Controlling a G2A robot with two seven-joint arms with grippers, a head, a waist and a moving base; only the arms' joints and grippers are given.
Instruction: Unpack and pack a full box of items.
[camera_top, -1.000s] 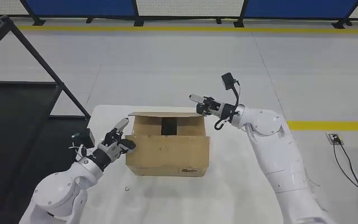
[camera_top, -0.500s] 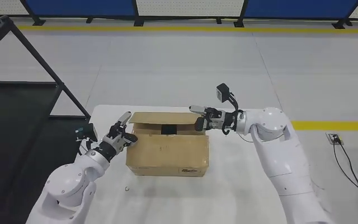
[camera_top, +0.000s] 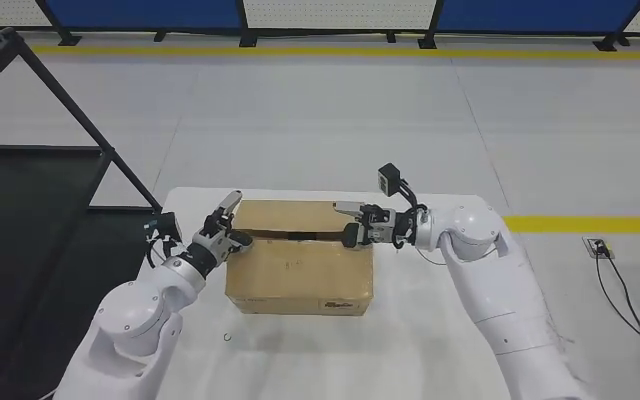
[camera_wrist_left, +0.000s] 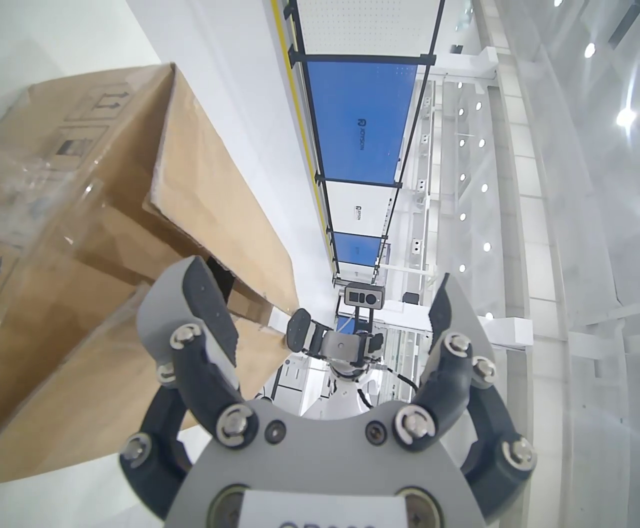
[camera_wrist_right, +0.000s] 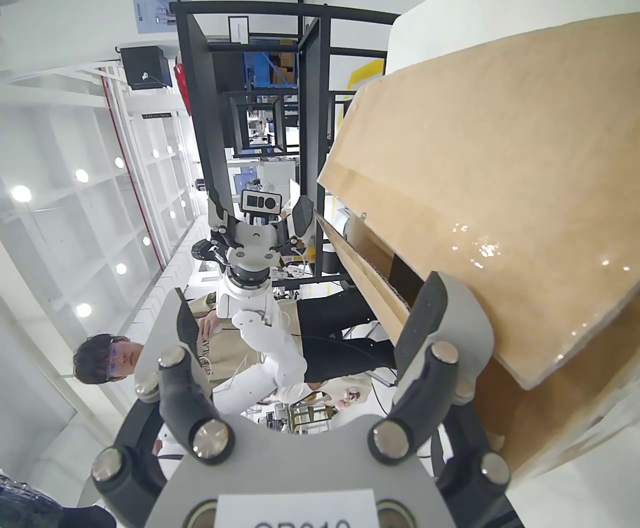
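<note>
The cardboard box (camera_top: 300, 265) (camera_wrist_left: 100, 200) (camera_wrist_right: 500, 175) stood at the middle of the white table (camera_top: 420, 330). Its top flaps (camera_top: 295, 218) lay almost shut, leaving a narrow dark slit (camera_top: 295, 235) along the length of the top.

The left gripper (camera_top: 234, 220) (camera_wrist_left: 322, 295) was at the upper edge of the box's left end. Its jaws were spread wide and gripped nothing. In the left wrist view, one finger (camera_wrist_left: 205, 300) lay just beside the flap ends at that corner. Contact could not be confirmed.

The right gripper (camera_top: 348, 224) (camera_wrist_right: 310, 310) was at the upper edge of the box's right end, facing the left gripper across the box. Its jaws were also spread wide and gripped nothing. In the right wrist view, one finger (camera_wrist_right: 440, 325) lay against the flap edge at the end of the slit. The other finger (camera_wrist_right: 175, 340) was clear of the box.

Differences from the frame one second earlier:
- The box top had been open, with the far flap raised and a dark interior exposed. The flaps were now folded down nearly flat.
- The right gripper had been above and behind the far right corner. It had come down and inward to the box top.
- The left gripper had moved from beside the left wall up toward the top left edge.
- The box had not shifted on the table.
</note>
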